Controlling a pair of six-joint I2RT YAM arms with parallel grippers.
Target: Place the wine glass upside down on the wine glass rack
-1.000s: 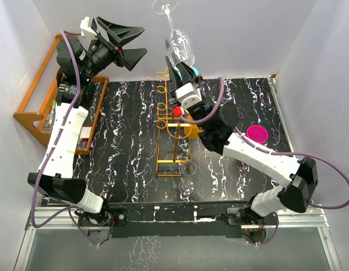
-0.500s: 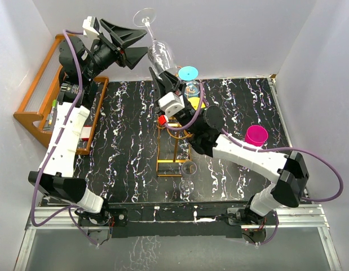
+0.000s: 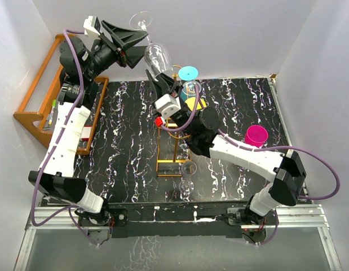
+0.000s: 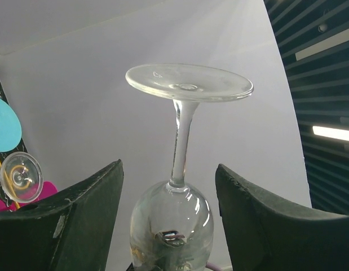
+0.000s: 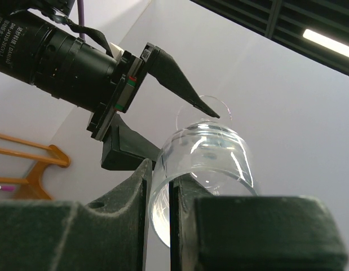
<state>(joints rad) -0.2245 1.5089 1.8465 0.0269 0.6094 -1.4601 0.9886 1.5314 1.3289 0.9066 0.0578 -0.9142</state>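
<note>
Top external view first: a leftward swing of the wine glass (image 3: 156,56) across the back of the scene within the last second, foot up and bowl down, ending between the fingers of the left gripper (image 3: 141,44). Carried there by the right gripper (image 3: 160,79), clamped shut on the bowl's thin wall near the rim, apparently one finger inside and one outside in the right wrist view. Left jaws narrowed from wide apart to a moderate gap, flanking the stem on both sides in the left wrist view but not touching it yet. Reads as a handover under way, with the stem about to be taken so the foot can later slide into a rail. Held high above the table, up and left of the wine glass rack (image 3: 169,162), not on it yet.

Clear, thin, glossy glass: flat round foot, slender stem flaring at both ends, rounded bowl. Probably slippery and brittle under a pinch. Matte black wedge-shaped fingers (image 4: 78,220), faintly grainy. Thin golden-orange wire for the rack, with a rectangular base on the black, white-veined marbled table (image 3: 129,141).
</note>
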